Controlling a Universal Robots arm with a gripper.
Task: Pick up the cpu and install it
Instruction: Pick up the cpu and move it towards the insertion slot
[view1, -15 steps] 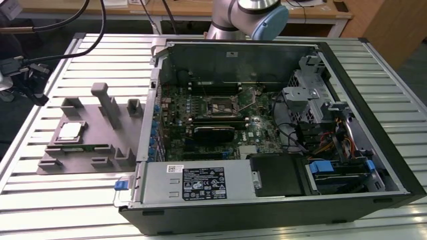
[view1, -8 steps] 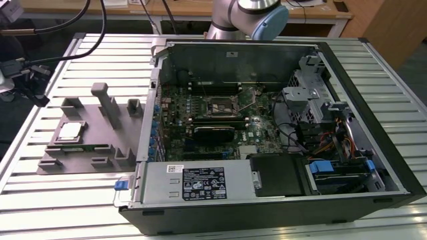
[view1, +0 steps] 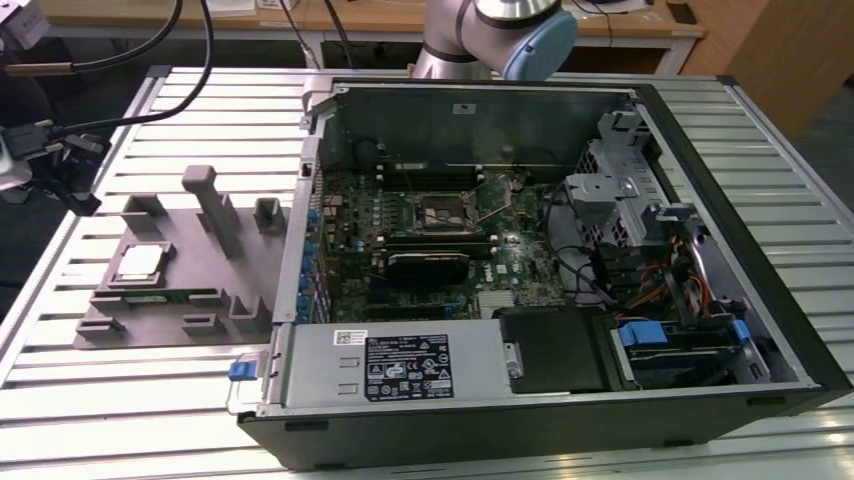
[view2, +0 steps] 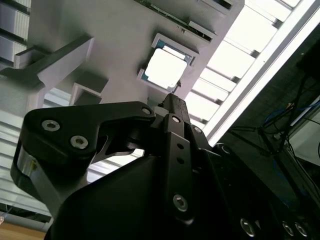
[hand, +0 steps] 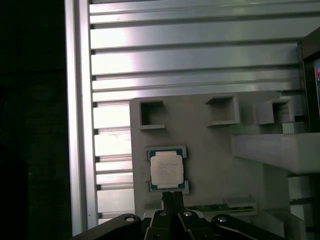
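Because it sits in a shallow square nest that keeps it flat and squared up, the cpu lies metal side up on the gray holder plate, apart from the plate's posts and empty pockets. In the exterior view the chip is on that plate at the view's left, outside the open computer case, so it has not been lifted or installed. The pincer points at the chip's near edge in both wrist views. Its tips look drawn together and narrow, and it holds nothing; it seems to be lined up over the part rather than gripping it. The board's socket lies inside the case with its frame up, well apart from the plate. Both rest on the slatted metal worktop.

Just how high the pincer hangs above the chip cannot be judged. The chip's markings are washed out by glare. The arm is cut off at the exterior view's upper edge.
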